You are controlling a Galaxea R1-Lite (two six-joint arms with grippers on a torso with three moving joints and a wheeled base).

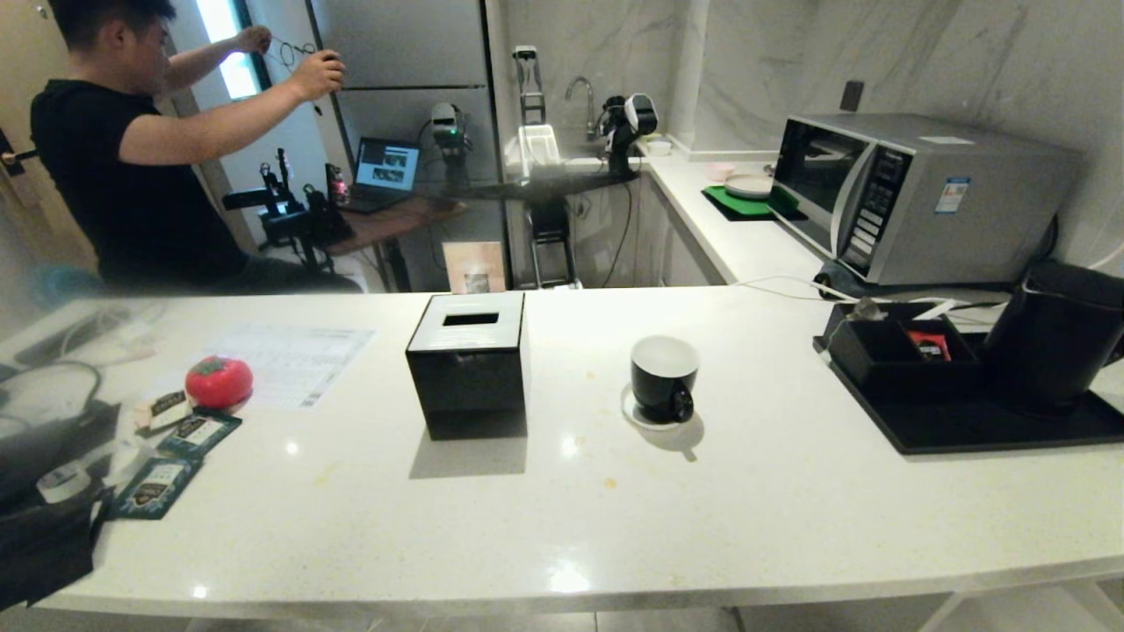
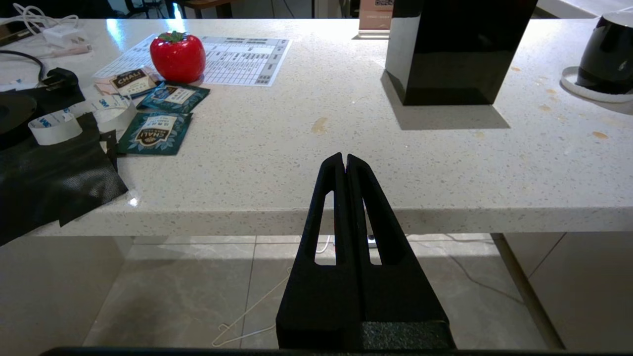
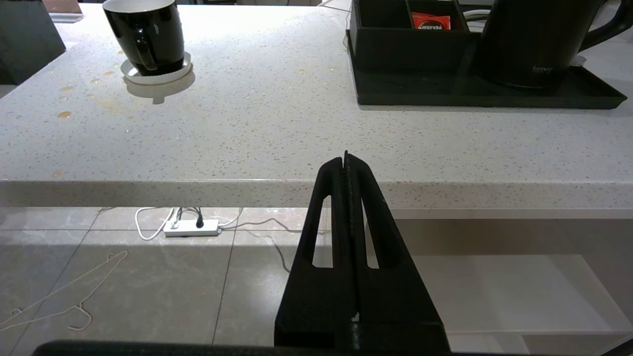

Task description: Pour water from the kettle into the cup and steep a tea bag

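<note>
Only the wrist views show both claws, left claw (image 2: 344, 158) and right claw (image 3: 345, 157), pressed together

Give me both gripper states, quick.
Left gripper: closed, holding nothing, in front of the counter edge.
Right gripper: closed, holding nothing, also short of the counter edge.

A kitchen: microwave (image 1: 913, 197), faucet (image 1: 581, 92), stone counter (image 1: 562, 518).
</note>
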